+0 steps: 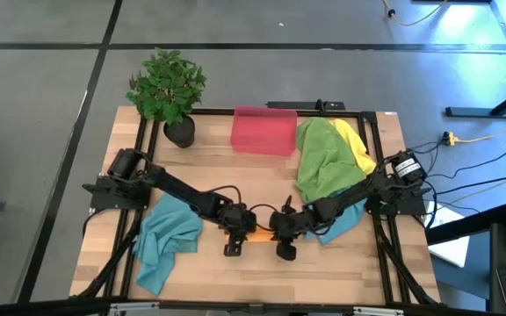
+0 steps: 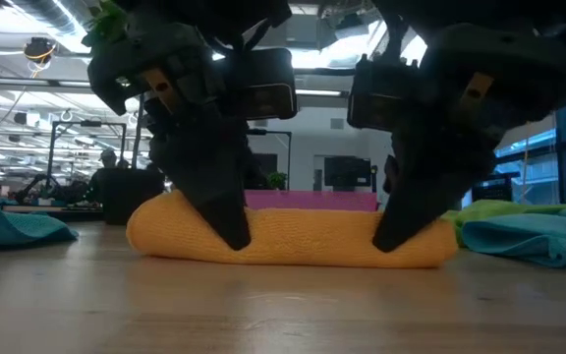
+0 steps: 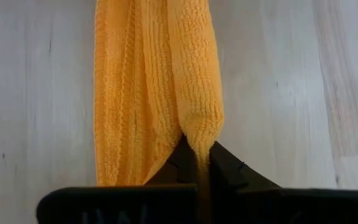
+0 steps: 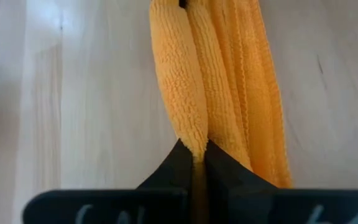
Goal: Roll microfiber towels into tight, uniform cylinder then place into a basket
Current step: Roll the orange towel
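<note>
The orange towel [image 2: 291,239] lies rolled into a long cylinder on the table [image 1: 323,276], low in the centre of the high view, where only a sliver of it [image 1: 258,233] shows between the two grippers. In the low view it stretches across the middle of the frame, flat on the wood.

The left gripper [image 1: 233,249] comes in from the left of the high view and is clamped on a fold at one end of the roll; its wrist view shows the dark fingers [image 3: 225,168] pinched together with orange cloth [image 3: 160,87] squeezed between them. The right gripper [image 1: 285,252] comes in from the right and pinches the other end the same way, its fingers [image 4: 229,171] closed on a ridge of the towel [image 4: 219,81]. In the low view both grippers point down into the roll, one near each end.

The basket [image 1: 263,130] sits at the upper centre of the high view, apart from the roll; it seems to hold nothing, though its inside is hard to read. The green towel [image 1: 323,158] lies heaped just right of it, over the yellow towel [image 1: 356,143]. One teal towel [image 1: 165,237] is crumpled at lower left, under the left arm. A second teal towel [image 1: 341,226] peeks out under the right arm. A plant [image 1: 167,88] stands at the upper left corner of the table.
</note>
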Tool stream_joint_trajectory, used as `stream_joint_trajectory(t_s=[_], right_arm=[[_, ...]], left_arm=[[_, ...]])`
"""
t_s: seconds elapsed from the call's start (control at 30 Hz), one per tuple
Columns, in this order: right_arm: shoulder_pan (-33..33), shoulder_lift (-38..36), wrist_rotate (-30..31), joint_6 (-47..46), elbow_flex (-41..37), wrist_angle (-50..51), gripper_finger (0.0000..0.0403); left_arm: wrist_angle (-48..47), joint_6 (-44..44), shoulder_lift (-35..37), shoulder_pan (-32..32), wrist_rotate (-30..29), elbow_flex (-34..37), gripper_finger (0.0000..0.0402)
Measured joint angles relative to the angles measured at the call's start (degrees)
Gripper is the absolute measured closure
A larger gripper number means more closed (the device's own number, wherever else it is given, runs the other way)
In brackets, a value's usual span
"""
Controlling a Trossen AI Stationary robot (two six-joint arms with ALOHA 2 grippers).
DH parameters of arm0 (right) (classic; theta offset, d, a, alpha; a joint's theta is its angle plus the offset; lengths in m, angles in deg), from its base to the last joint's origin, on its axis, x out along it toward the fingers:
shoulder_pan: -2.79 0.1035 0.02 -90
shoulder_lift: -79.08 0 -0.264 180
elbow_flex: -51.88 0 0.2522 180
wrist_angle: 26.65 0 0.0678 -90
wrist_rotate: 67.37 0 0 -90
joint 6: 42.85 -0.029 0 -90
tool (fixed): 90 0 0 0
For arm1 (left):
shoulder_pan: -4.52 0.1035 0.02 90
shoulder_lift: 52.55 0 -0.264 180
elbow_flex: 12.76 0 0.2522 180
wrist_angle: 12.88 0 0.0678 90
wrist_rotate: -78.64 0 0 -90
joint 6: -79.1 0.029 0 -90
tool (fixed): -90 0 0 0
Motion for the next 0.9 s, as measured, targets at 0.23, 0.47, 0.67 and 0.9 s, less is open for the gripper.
stream_joint_trajectory(t_s=[0.23,0.47,0.67,0.9], right_arm=[[0.0,0.0,0.2,-1.9,-2.8,-4.3,0.0387],[-0.8,0.3,0.5,-2.5,-3.4,-8.0,0.0387],[-3.0,0.2,-0.5,-3.7,-3.5,-7.4,0.0387],[-5.8,0.2,-6.5,-4.9,-3.5,-7.0,0.0387]], left_arm=[[9.8,-2.9,3.7,-0.1,-1.0,6.9,0.0401],[22.5,-8.3,7.6,0.1,-2.0,16.9,0.0401],[23.4,-8.1,7.5,0.1,-1.8,17.7,0.0371],[23.4,-4.1,7.8,0.5,-2.2,17.8,0.0325]])
